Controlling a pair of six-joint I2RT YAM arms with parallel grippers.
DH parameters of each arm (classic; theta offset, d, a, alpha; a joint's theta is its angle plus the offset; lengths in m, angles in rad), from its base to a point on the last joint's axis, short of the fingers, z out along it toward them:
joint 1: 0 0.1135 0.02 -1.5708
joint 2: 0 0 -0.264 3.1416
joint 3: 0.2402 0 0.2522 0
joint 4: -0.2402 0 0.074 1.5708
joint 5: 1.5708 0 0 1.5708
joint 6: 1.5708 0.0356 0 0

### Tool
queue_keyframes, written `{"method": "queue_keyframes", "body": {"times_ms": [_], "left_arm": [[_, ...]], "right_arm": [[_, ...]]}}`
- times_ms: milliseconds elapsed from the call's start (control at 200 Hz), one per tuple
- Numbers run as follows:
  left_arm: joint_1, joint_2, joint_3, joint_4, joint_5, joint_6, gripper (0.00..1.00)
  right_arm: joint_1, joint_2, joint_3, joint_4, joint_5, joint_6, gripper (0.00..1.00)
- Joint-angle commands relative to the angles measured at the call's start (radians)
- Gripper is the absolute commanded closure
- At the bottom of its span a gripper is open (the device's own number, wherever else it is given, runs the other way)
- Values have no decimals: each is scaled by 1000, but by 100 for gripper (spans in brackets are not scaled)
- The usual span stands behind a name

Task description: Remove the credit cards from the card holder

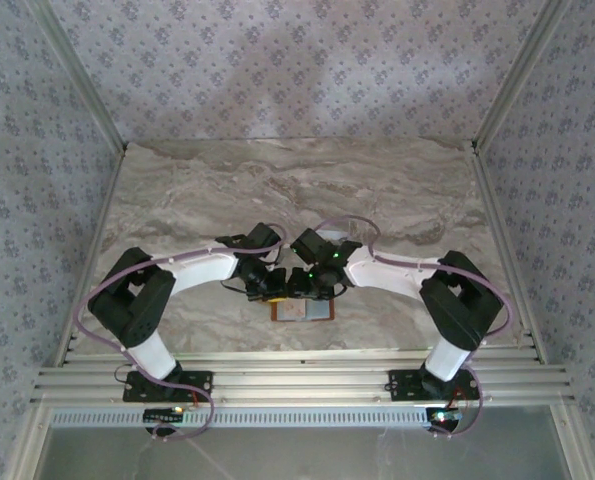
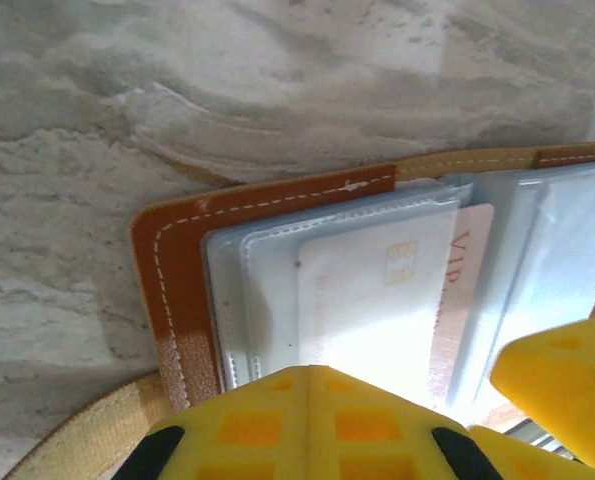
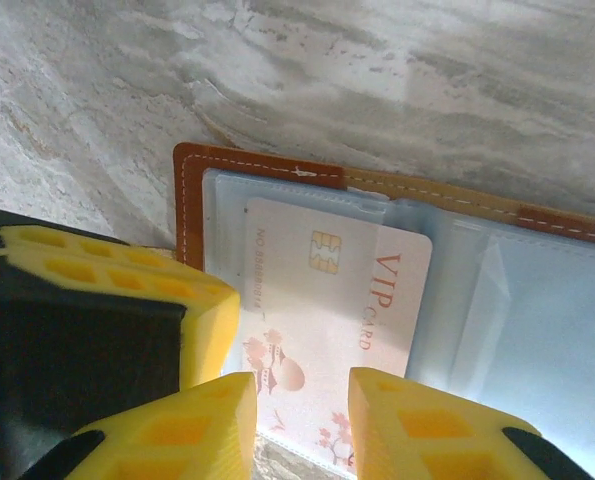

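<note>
The brown leather card holder (image 1: 304, 311) lies open on the marble table, its clear sleeves facing up (image 2: 177, 270) (image 3: 189, 200). One of the credit cards (image 3: 327, 310), pale with a gold chip and "VIP CARD" print, lies on the left panel, partly in a sleeve (image 2: 377, 300). My left gripper (image 2: 312, 372) is shut, its joined tips resting on that card's near edge. My right gripper (image 3: 302, 400) stands open, its fingers straddling the card's lower edge, with the card showing in the gap. Both grippers meet over the holder (image 1: 272, 290) (image 1: 315, 285).
The marble tabletop (image 1: 297, 190) stretches away behind the holder, with patterned walls on three sides. A right-gripper finger (image 2: 567, 390) sits close beside the left gripper. The aluminium rail (image 1: 297, 380) carrying the arm bases runs just in front of the holder.
</note>
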Motion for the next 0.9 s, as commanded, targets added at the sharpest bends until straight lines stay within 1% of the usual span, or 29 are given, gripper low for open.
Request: {"method": "queue_keyframes", "body": {"times_ms": [0,160,290,490,635,895], "left_arm": [[-4,24,-5,-29,-19,18,93],[-5,41,-2,-47,-40,29,93],[-5,48,-1,-65,-54,41,93],[-5,54,1,-84,-71,55,93],[-5,56,1,-84,-71,55,93],[-5,62,5,-95,-74,63,94]], "right_arm": [[-13,-35,-29,-2,7,5,69],[-38,-34,-75,63,-40,18,71],[-57,-24,-113,116,-78,24,75],[-70,-17,-147,158,-97,27,80],[-81,-4,-161,173,-104,27,82],[-94,9,-194,252,-151,25,84]]}}
